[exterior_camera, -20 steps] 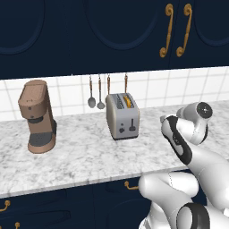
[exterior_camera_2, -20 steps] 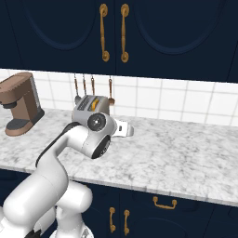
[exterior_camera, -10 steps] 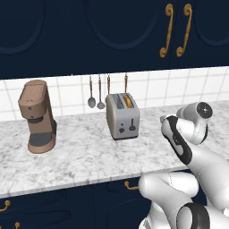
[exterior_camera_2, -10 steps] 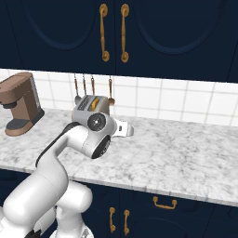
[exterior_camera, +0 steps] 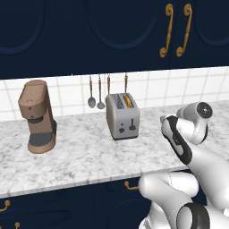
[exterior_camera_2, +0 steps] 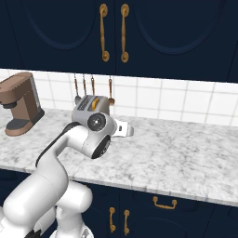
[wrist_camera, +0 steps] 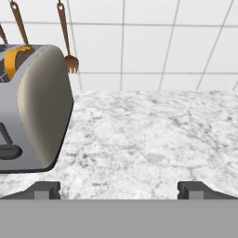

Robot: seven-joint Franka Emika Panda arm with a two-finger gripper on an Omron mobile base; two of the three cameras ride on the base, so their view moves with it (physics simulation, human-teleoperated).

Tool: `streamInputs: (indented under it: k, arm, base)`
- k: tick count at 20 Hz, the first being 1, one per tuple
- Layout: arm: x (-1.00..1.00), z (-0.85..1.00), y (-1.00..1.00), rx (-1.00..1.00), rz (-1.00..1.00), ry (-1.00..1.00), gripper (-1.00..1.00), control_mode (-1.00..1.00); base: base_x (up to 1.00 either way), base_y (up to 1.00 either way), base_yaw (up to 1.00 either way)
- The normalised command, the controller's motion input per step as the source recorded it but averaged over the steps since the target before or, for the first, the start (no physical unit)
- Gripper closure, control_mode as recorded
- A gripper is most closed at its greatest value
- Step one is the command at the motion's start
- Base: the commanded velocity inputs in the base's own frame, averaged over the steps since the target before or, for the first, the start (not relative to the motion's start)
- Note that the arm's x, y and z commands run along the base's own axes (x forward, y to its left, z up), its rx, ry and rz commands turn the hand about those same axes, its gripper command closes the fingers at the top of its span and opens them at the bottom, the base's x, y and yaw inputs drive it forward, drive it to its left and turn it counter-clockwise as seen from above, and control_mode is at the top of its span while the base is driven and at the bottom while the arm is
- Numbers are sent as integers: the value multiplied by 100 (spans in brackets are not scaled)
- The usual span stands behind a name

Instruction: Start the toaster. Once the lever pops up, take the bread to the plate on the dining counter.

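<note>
The silver-grey toaster [exterior_camera: 122, 117] stands on the marble worktop by the tiled wall. The bread [exterior_camera: 128, 100] sits in one slot, its golden crust poking out of the top. The black lever [exterior_camera: 133, 126] is in its slot on the front face. In the right base view my arm hides part of the toaster [exterior_camera_2: 87, 105]. My gripper [wrist_camera: 120, 190] is open, empty, and low over the worktop to the right of the toaster [wrist_camera: 39, 107], apart from it. The plate and the dining counter are out of view.
A brown coffee machine [exterior_camera: 36, 117] stands at the left of the worktop [exterior_camera: 80, 156]. Spoons and a fork [wrist_camera: 69, 58] hang on the tiled wall behind the toaster. Navy cabinets with brass handles [exterior_camera: 176, 29] hang above. Bare marble stretches right of the toaster.
</note>
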Motion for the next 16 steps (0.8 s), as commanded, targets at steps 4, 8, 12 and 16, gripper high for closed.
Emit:
streamInputs:
  k: [4,8,12,16]
  arm:
    - [0,0,0,0,0,0,-100,-100]
    - [0,0,0,0,0,0,-100,-100]
    - [0,0,0,0,0,0,-100,-100]
    - [0,0,0,0,0,0,-100,-100]
  base:
    - [0,0,0]
    - [0,0,0]
    - [0,0,0]
    - [0,0,0]
